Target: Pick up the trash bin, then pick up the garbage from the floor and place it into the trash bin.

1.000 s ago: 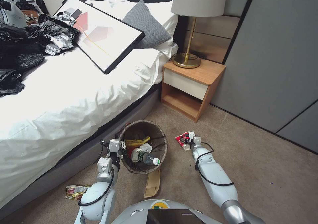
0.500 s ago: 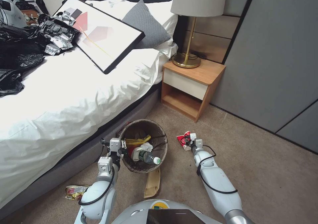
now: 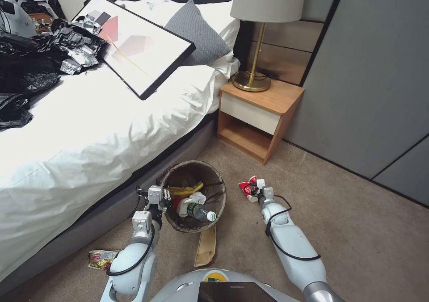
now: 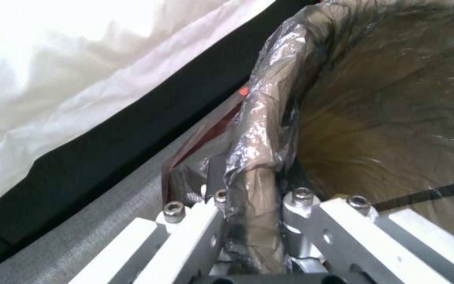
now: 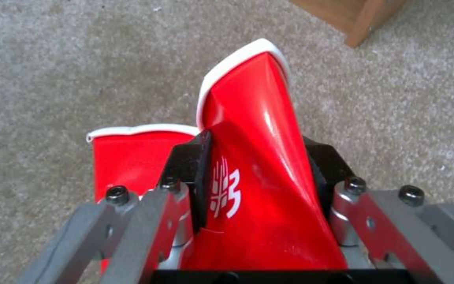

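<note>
The trash bin (image 3: 193,164), lined with a see-through plastic bag, tilts toward me beside the bed. My left gripper (image 3: 156,198) is shut on its near-left rim; the bagged rim (image 4: 256,150) sits clamped between the fingers (image 4: 206,221). Inside lie a clear bottle with a green label (image 3: 196,212), a yellow wrapper (image 3: 185,189) and white tissue (image 3: 197,198). To the bin's right, my right gripper (image 3: 257,190) is closing on a squashed red-and-white paper cup (image 5: 253,157). A brown paper bag (image 3: 205,247) and a snack wrapper (image 3: 102,258) lie on the floor.
The bed (image 3: 89,127) runs along the left, with black plastic bags (image 3: 27,69) and a framed picture (image 3: 134,43) on it. A wooden nightstand (image 3: 257,114) with a lamp (image 3: 252,81) stands behind the bin. Grey wall panels (image 3: 371,92) close the right side. Open carpet (image 3: 357,230) lies to the right.
The right gripper was open and is now closing on the red cup. The left gripper and the bin have stayed still.
</note>
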You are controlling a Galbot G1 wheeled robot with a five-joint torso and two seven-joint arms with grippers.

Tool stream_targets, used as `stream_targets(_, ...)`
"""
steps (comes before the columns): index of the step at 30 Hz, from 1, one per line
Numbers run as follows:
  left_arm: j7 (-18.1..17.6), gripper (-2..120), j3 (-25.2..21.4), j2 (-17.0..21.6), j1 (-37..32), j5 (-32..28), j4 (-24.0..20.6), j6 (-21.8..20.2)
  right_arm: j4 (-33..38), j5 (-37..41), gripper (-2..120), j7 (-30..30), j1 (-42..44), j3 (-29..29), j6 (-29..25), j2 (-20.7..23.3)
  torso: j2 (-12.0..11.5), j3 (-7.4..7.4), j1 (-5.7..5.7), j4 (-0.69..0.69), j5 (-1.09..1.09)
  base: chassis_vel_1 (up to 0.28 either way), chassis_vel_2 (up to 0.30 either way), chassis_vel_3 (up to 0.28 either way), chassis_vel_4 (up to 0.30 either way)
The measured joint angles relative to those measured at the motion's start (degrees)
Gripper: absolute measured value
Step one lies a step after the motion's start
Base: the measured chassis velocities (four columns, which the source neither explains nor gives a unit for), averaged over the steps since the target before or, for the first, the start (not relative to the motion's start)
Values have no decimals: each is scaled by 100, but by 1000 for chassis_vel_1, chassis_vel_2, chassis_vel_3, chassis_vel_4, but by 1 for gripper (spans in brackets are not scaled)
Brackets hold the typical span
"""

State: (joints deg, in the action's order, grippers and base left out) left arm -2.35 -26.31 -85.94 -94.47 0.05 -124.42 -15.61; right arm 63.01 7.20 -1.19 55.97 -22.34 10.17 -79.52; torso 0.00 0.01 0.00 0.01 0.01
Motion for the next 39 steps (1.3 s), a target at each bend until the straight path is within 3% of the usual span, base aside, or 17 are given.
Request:
stream_targets(3,0,3,2,0,2,0,4,-1,50,0,33,-2,15,1,-5,4,0,0,0,0,0,0,0,0,0)
stream_targets(6,1,3,7,-2,8,0,9,-2,233,2,19,-21,71,6,-40,16,0,0,0,-1,0,0,0,0,0)
stream_targets(14,2,3,7,-2,7,0,9,-2,364,6,8,-58,115,16,-77,23,0,0,0,0,1,0,0,0,0)
stream_targets(15,2,3,5,1,5,-1,9,-3,685,72,0,-103,206,31,-119,48,0,0,0,-1,1,0,0,0,0)
stream_targets(19,2,3,5,5,-9,-2,3,-3,1528,265,0,-160,472,53,-159,106,0,-1,0,-1,-1,0,0,0,0)
stream_targets(24,2,3,31,11,-12,-9,-2,-5,2878,656,0,-101,921,51,-796,182,0,-1,0,0,-1,0,0,0,0)
stream_targets(28,0,3,44,20,-16,-7,-2,-8,4031,1030,0,334,1293,51,-1432,226,0,-1,0,-1,-3,0,0,0,0)
stream_targets(29,0,3,44,20,-16,-7,-2,-8,4031,1030,0,334,1293,51,-1432,226,0,-1,0,-1,-3,0,0,0,0)
stream_targets(31,0,3,55,21,-15,-6,2,-14,4625,1222,0,924,1586,46,-1854,255,0,-1,0,-1,-2,0,0,0,0)
stream_targets(39,2,3,71,30,-16,-7,11,-40,5087,1410,0,1911,1863,93,-2294,298,0,-1,0,-1,-1,0,0,0,0)
